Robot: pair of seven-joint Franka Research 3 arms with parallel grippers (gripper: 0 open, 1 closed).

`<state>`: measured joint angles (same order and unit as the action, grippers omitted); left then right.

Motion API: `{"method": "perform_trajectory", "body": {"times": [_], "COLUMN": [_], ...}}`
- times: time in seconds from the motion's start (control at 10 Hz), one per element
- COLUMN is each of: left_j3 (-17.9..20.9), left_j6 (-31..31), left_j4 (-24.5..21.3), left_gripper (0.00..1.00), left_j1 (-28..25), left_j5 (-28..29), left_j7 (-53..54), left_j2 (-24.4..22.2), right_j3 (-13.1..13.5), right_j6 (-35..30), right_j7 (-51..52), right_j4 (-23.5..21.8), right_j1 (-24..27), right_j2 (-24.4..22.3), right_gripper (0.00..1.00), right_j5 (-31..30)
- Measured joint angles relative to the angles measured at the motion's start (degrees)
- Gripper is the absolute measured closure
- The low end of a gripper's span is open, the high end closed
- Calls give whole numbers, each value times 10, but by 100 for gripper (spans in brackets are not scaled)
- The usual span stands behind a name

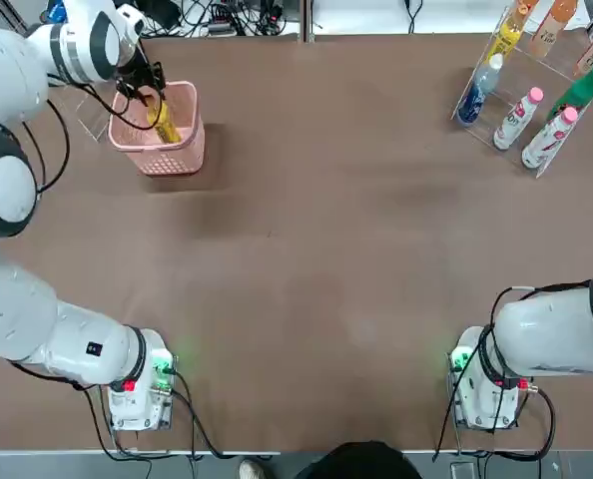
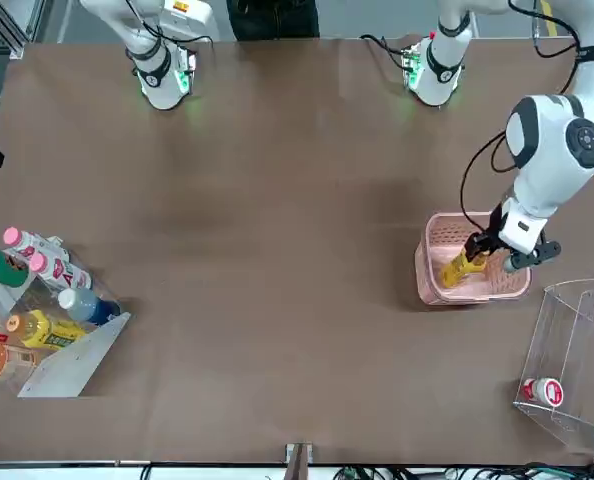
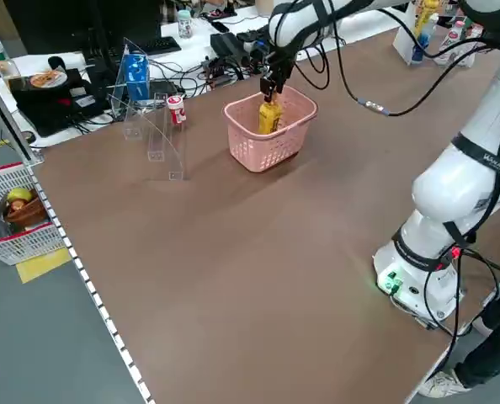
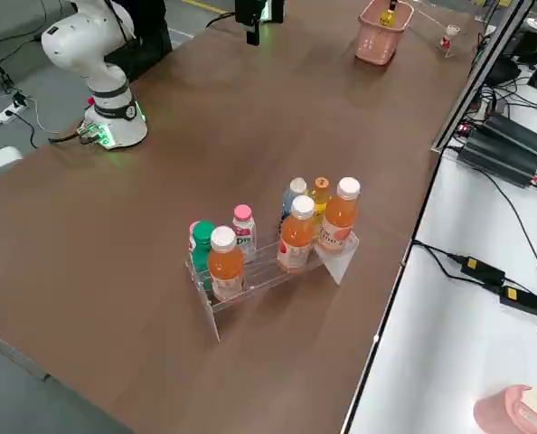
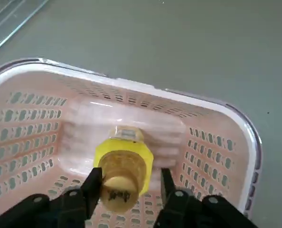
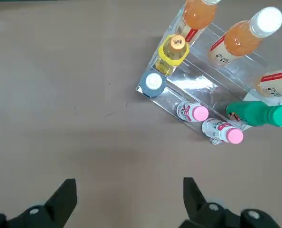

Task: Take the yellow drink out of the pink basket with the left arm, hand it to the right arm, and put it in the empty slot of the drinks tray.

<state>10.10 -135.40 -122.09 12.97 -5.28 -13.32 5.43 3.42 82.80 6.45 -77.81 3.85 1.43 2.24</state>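
The yellow drink (image 5: 124,166) stands upright in the pink basket (image 5: 217,142) at the table's far left (image 1: 172,155). My left gripper (image 5: 127,183) reaches down into the basket with its fingers on either side of the drink's cap, one finger at the cap and a narrow gap at the other. From the front, the drink (image 2: 461,268) shows just beside that gripper (image 2: 497,250). The drinks tray (image 6: 202,88) holds several bottles, with a bare slot in its middle row between a yellow and a green bottle. My right gripper (image 6: 129,199) hangs open high above the table, near the tray.
A clear acrylic stand (image 2: 577,360) with a small red-and-white bottle (image 2: 545,390) sits just beyond the basket at the table's corner. The drinks tray (image 1: 536,100) is at the far right. Both arm bases stand at the near edge.
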Motion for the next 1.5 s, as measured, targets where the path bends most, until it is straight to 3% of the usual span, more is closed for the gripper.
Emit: {"method": "perform_trajectory", "body": {"times": [0.7,0.9,1.0,1.5], "left_j3": [0,0,0,1], "left_j6": [0,0,0,0], "left_j4": [-7,-8,-8,-8], "left_gripper": [47,51,59,66], "left_j1": [-6,-6,-6,-6], "left_j5": [0,0,0,0], "left_j7": [0,0,0,0], "left_j2": [-3,-3,-3,-3], "right_j3": [0,0,0,0], "right_j6": [0,0,0,0], "right_j7": [0,0,0,0], "right_j4": [0,0,0,0], "right_j1": [0,0,0,0], "right_j2": [0,0,0,0], "right_gripper": [1,1,1,1], "right_j5": [0,0,0,0]}}
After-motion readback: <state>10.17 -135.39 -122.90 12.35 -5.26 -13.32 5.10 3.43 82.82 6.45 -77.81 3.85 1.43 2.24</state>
